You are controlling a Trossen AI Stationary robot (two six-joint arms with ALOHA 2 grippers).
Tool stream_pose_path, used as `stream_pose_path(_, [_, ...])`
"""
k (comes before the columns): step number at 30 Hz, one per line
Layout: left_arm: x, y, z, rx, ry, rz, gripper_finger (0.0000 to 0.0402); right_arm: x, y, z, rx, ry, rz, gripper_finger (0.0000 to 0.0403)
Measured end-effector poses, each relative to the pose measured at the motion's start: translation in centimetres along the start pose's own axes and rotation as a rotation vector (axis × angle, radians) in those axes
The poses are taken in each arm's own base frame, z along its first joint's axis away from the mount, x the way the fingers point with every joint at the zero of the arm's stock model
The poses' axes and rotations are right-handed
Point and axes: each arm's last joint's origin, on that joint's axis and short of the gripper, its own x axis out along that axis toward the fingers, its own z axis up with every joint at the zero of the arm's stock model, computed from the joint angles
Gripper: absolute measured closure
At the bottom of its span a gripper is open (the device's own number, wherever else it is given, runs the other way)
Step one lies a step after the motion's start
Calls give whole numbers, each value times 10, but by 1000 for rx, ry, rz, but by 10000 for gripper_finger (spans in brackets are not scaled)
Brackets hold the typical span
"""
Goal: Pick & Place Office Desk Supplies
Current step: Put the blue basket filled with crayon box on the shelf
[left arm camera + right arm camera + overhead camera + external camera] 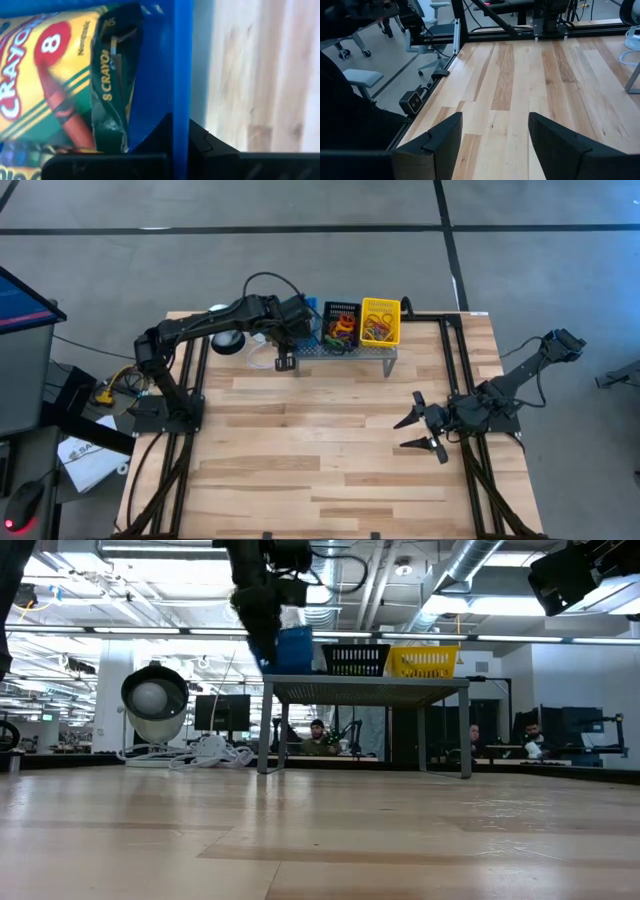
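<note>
Left gripper [285,362] clenched on the blue bin's [181,75] wall; crayon box [50,75] inside. Right gripper [424,427] released, high over the counter [300,450], well apart.

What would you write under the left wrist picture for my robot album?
Left gripper shut on the blue bin wall, yellow crayon box inside.

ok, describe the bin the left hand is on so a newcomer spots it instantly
On the grey perforated stand at the table's far edge sit three small bins in a row. It is the blue bin, the end one under the left hand, beside the black bin and holding crayon boxes.
</note>
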Motion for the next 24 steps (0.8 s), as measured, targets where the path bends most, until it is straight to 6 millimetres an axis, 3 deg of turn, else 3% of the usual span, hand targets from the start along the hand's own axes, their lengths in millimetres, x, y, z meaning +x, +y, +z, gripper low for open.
stream_pose_path(8, [-11, 3, 6, -1, -45, -5, 401, 0, 0, 0, 0, 0, 0, 180])
stream_pose_path(17, [18, -2, 9, 34, 73, 3, 401, 0, 0, 0, 0, 0, 0, 180])
stream_pose_path(24, [18, -1, 10, 43, 74, 27, 401, 0, 0, 0, -1, 1, 0, 180])
